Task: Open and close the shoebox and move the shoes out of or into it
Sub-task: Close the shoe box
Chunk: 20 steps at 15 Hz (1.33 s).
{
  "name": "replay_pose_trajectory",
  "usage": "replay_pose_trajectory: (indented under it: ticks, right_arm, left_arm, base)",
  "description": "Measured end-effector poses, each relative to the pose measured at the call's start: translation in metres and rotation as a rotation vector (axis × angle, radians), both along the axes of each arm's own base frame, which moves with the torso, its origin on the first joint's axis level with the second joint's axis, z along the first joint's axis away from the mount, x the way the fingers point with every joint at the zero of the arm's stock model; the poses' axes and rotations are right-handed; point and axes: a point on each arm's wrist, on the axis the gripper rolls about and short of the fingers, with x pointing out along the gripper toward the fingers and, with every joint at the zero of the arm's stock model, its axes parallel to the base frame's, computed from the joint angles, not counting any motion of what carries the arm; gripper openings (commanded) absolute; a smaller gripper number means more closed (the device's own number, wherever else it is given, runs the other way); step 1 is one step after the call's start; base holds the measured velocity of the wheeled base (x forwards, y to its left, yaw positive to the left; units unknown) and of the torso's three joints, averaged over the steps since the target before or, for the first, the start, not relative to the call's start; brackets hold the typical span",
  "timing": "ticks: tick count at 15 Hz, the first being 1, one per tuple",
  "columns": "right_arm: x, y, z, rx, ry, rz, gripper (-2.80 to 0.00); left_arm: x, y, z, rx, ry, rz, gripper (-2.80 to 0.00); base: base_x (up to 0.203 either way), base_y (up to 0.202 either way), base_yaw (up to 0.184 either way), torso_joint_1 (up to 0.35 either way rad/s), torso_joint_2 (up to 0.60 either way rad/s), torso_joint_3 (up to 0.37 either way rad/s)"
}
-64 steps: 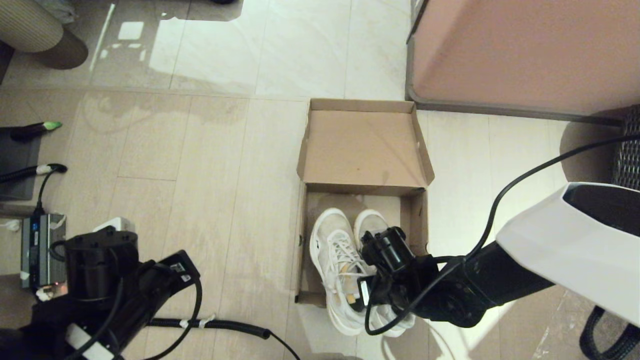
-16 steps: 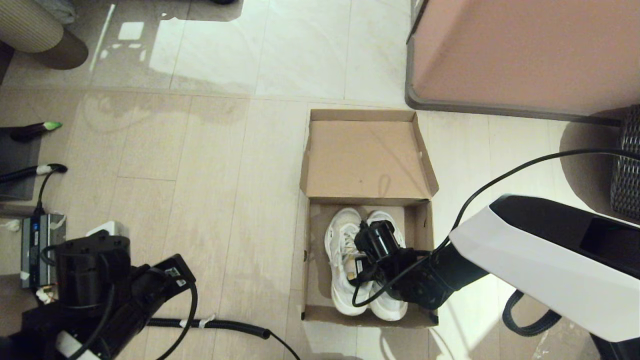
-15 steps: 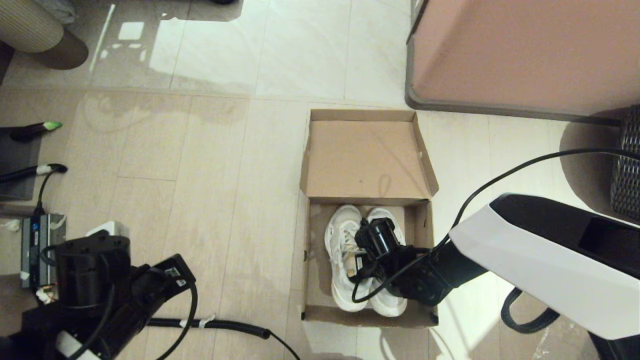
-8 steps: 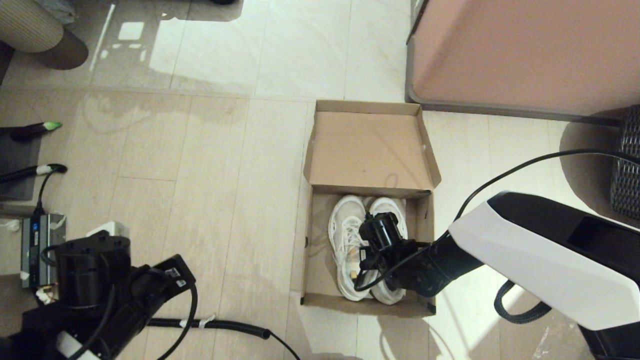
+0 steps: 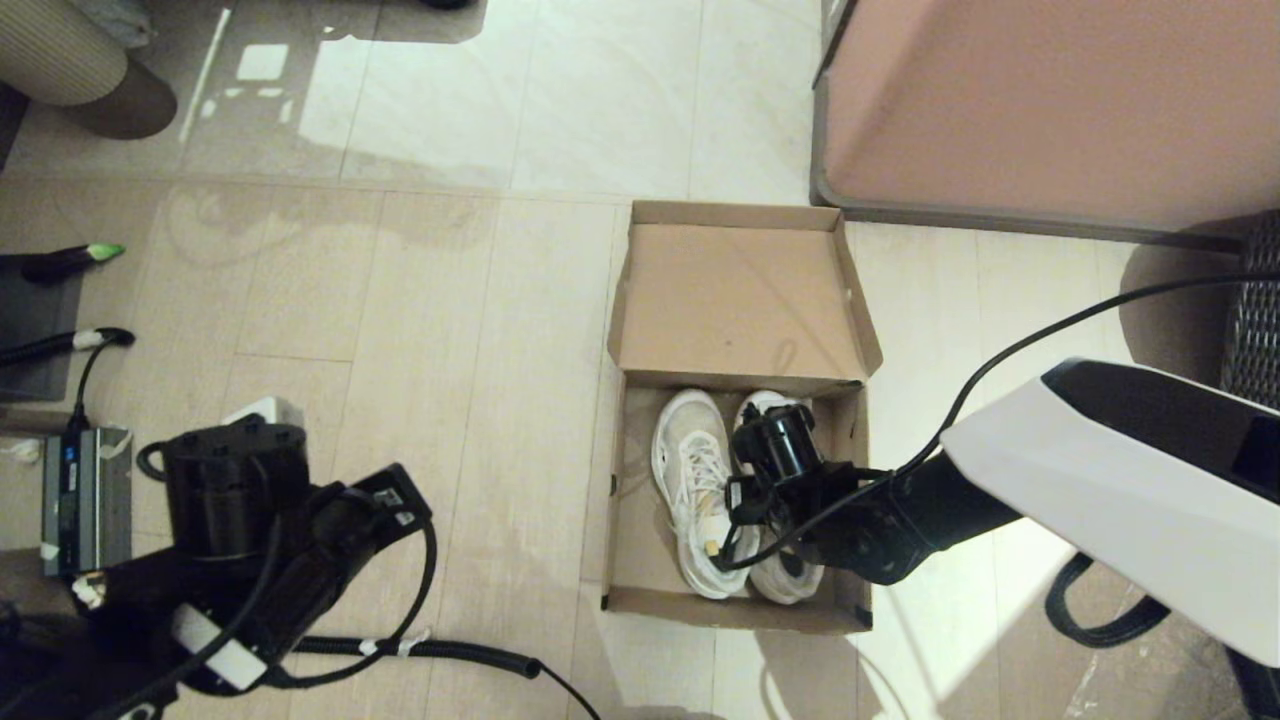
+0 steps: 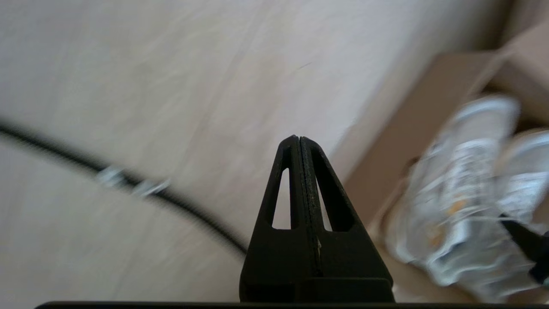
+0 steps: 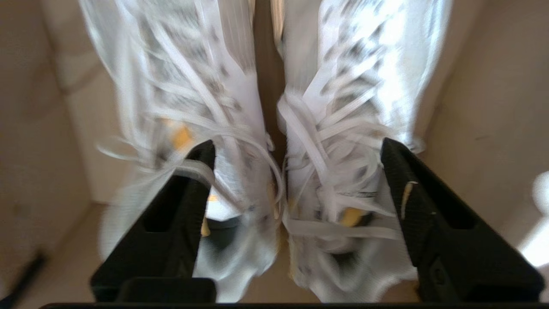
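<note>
The brown cardboard shoebox point(image 5: 612, 520) stands open on the floor, its lid point(image 5: 740, 290) folded back flat on the far side. Both white shoes point(image 5: 695, 480) lie side by side inside, toes toward the lid. My right gripper point(image 7: 297, 145) hangs open low over their laces and collars, one finger point(image 7: 188, 184) over the left shoe's opening and the other at the right shoe's outer side. Its wrist point(image 5: 780, 450) hides much of the right shoe point(image 7: 356, 86) in the head view. My left gripper point(image 6: 299, 138) is shut and empty above the floor, left of the box.
A pinkish-brown cabinet with a grey edge point(image 5: 1000, 100) stands just beyond the box on the right. A black corrugated hose point(image 5: 440, 652) crosses the floor near my left arm point(image 5: 300, 540). A power strip and cables point(image 5: 85, 490) lie at the far left.
The shoes, whose heels hung over the near wall, now lie fully inside, and the box has shifted slightly. My right arm has drawn back a little; my left arm has moved forward toward the box.
</note>
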Motion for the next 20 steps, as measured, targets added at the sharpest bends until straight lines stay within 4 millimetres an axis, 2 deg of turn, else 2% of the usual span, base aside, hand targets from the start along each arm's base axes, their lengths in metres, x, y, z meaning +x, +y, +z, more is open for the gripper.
replay_pose_trajectory:
  ticks: [1, 5, 8, 10, 13, 16, 19, 20]
  right_arm:
    - [0.001, -0.01, 0.012, 0.012, -0.014, -0.02, -2.8]
    - [0.018, -0.079, 0.051, 0.048, -0.068, -0.177, -2.8]
    - [0.035, -0.144, 0.063, 0.077, -0.085, -0.299, -2.8]
    - [0.04, -0.168, 0.069, 0.096, -0.083, -0.329, -2.8]
    - [0.04, -0.171, 0.072, 0.101, -0.089, -0.332, -2.8]
    - [0.037, -0.158, 0.075, 0.103, -0.091, -0.299, -2.8]
    - [0.022, -0.144, 0.084, 0.108, -0.047, -0.233, -2.8]
    - [0.014, -0.139, 0.09, 0.118, -0.021, -0.199, -0.21]
  left_arm:
    - [0.01, -0.008, 0.004, -0.008, -0.017, -0.013, -2.8]
    - [0.057, -0.042, 0.007, -0.048, -0.076, -0.036, -2.8]
    - [0.092, -0.062, 0.002, -0.073, -0.116, -0.013, -2.8]
    - [0.104, -0.072, -0.009, -0.067, -0.104, -0.017, -2.8]
    - [0.108, -0.079, -0.023, -0.052, -0.075, -0.027, -2.8]
    - [0.109, -0.081, -0.027, -0.048, -0.065, -0.03, -2.8]
    - [0.109, -0.081, -0.029, -0.048, -0.063, -0.029, -2.8]
    - [0.109, -0.081, -0.029, -0.047, -0.062, -0.028, -2.8]
  base:
    - [0.0, 0.0, 0.0, 0.0, 0.0, 0.0]
    - [0.0, 0.0, 0.0, 0.0, 0.0, 0.0]
    - [0.0, 0.0, 0.0, 0.0, 0.0, 0.0]
    - [0.0, 0.0, 0.0, 0.0, 0.0, 0.0]
    - [0.0, 0.0, 0.0, 0.0, 0.0, 0.0]
    - [0.0, 0.0, 0.0, 0.0, 0.0, 0.0]
    - [0.0, 0.0, 0.0, 0.0, 0.0, 0.0]
    - [0.0, 0.0, 0.0, 0.0, 0.0, 0.0]
